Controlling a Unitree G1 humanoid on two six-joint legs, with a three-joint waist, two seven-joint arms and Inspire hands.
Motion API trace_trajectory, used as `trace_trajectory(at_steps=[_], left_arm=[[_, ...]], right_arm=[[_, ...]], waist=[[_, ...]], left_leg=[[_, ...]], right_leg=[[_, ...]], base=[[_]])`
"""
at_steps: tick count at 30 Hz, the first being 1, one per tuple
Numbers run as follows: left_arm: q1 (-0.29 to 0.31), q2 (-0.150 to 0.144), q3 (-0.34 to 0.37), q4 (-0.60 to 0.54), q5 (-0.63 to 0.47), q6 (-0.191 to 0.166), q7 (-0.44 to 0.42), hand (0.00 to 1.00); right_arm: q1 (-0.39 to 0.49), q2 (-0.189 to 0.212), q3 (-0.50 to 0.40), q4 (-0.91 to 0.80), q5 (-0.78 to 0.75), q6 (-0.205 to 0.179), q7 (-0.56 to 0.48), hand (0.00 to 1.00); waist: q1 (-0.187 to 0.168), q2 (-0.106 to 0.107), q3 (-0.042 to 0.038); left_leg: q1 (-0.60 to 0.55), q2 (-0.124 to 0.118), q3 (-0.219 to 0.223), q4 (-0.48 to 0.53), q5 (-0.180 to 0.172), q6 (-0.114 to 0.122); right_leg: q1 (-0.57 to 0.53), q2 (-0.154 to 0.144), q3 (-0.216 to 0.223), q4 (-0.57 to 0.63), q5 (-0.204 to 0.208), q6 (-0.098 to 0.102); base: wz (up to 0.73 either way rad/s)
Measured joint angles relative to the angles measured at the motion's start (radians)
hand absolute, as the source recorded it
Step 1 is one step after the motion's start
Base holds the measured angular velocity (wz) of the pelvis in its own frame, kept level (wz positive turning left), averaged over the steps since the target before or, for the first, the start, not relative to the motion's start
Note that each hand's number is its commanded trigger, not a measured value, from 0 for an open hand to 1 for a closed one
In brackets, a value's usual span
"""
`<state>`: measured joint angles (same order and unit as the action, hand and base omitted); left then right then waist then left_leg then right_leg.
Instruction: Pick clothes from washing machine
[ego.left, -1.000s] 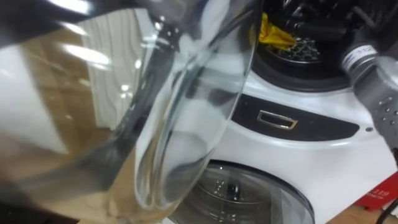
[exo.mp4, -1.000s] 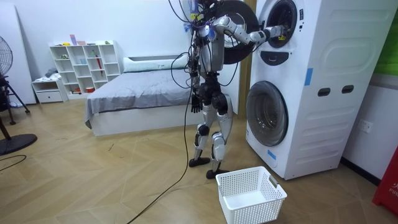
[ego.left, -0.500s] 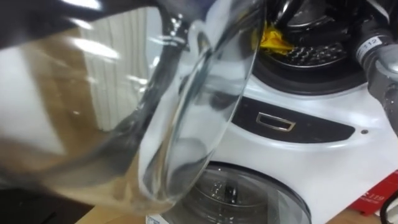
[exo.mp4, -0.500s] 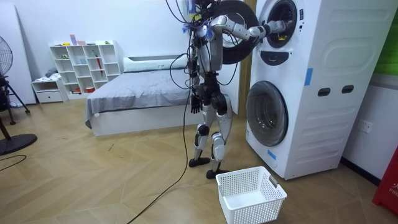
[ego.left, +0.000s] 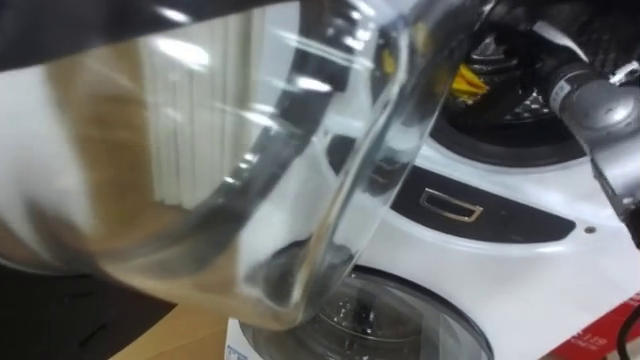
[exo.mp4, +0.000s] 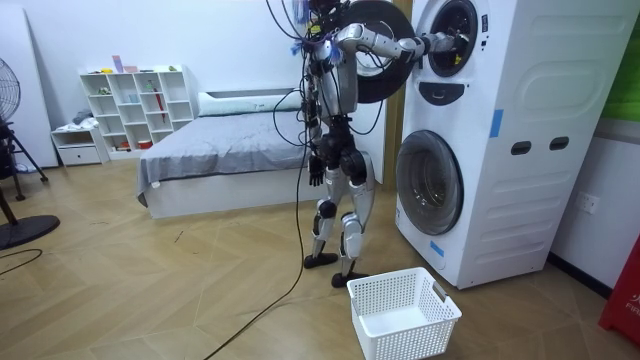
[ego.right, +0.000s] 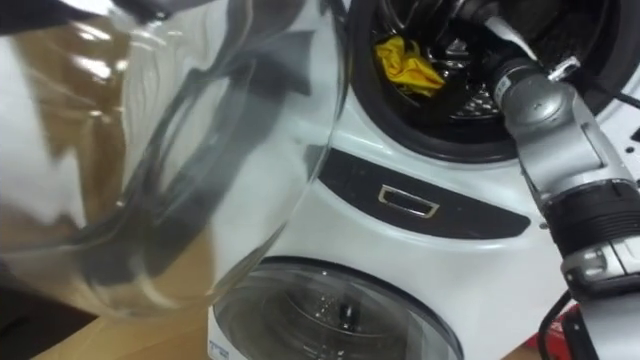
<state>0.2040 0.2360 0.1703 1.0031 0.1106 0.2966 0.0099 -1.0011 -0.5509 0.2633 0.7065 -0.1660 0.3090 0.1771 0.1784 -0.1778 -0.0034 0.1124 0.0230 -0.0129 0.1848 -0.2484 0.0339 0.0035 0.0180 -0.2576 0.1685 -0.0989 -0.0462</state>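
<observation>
A crumpled yellow cloth (ego.right: 405, 57) lies in the drum of the upper washing machine (exo.mp4: 447, 50). The machine's round glass door (ego.left: 300, 150) hangs open close in front of my head, on the left. My right arm comes in from the right and reaches into the drum. My right hand (exo.mp4: 439, 43) is inside the opening, above and to the right of the cloth, with its fingers hidden. I stand upright facing the stacked machines, and my left hand (exo.mp4: 316, 172) hangs by my hip.
A second machine with a shut round door (exo.mp4: 428, 183) sits below the upper one. A white laundry basket (exo.mp4: 403, 310) stands on the floor by my feet. Behind me are a bed (exo.mp4: 220, 150) and a white shelf (exo.mp4: 135, 105).
My right arm has lowered and pushed further into the upper drum. The head view has shifted a little, so the glass door covers more of the picture.
</observation>
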Motion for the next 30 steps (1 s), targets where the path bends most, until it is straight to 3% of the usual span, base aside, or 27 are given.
trace_trajectory(at_steps=[3,12,13,14,16,24,30], left_arm=[[-0.005,0.003,-0.001,0.008,0.000,0.001,0.000,0.00],[-0.021,0.008,-0.019,0.007,-0.001,0.001,0.002,0.00],[-0.022,0.008,-0.020,0.007,-0.001,0.001,0.002,0.00],[-0.023,0.009,-0.023,0.007,-0.001,0.001,0.001,0.00],[-0.024,0.009,-0.029,0.007,0.001,0.001,0.001,0.00],[-0.039,0.028,-0.075,0.041,0.002,0.002,-0.002,0.00],[-0.045,0.030,-0.079,0.043,0.002,0.002,0.000,0.00]], right_arm=[[0.000,-0.002,0.017,0.001,-0.017,0.000,0.015,0.00],[-0.001,-0.006,0.028,-0.011,-0.116,0.000,0.027,0.00],[-0.002,-0.006,0.028,-0.014,-0.120,0.000,0.026,0.06],[-0.002,-0.006,0.029,-0.015,-0.130,0.000,0.027,0.16],[-0.002,-0.003,0.029,-0.020,-0.148,0.001,0.029,1.00],[0.002,-0.002,0.087,-0.043,-0.159,0.020,0.105,1.00],[0.002,-0.001,0.087,-0.011,-0.189,0.041,0.087,1.00]], waist=[[0.012,-0.004,0.0068],[0.050,-0.001,0.0075],[0.051,-0.001,0.0075],[0.052,0.000,0.0076],[0.053,0.003,0.0076],[0.056,0.020,0.0081],[0.072,0.019,0.0085]], left_leg=[[0.002,-0.001,0.001,-0.008,0.000,-0.001],[0.003,-0.001,-0.003,-0.016,0.001,-0.003],[0.003,-0.001,-0.003,-0.016,0.001,-0.003],[0.002,-0.001,-0.003,-0.016,0.001,-0.003],[0.002,-0.001,-0.003,-0.017,0.001,-0.003],[0.022,0.001,-0.003,-0.020,0.003,-0.006],[0.022,0.002,-0.004,-0.022,0.005,-0.010]], right_leg=[[0.001,0.001,0.004,0.000,0.000,0.000],[-0.001,0.004,0.003,0.000,0.001,-0.002],[-0.001,0.004,0.003,0.000,0.001,-0.002],[0.000,0.004,0.005,0.000,0.001,-0.002],[0.000,0.004,0.006,0.000,0.001,-0.002],[0.017,0.005,0.004,0.001,0.001,-0.003],[0.015,0.006,0.004,0.001,0.005,-0.008]], base=[[-0.04],[0.00],[0.00],[0.00],[0.00],[0.00],[0.00]])
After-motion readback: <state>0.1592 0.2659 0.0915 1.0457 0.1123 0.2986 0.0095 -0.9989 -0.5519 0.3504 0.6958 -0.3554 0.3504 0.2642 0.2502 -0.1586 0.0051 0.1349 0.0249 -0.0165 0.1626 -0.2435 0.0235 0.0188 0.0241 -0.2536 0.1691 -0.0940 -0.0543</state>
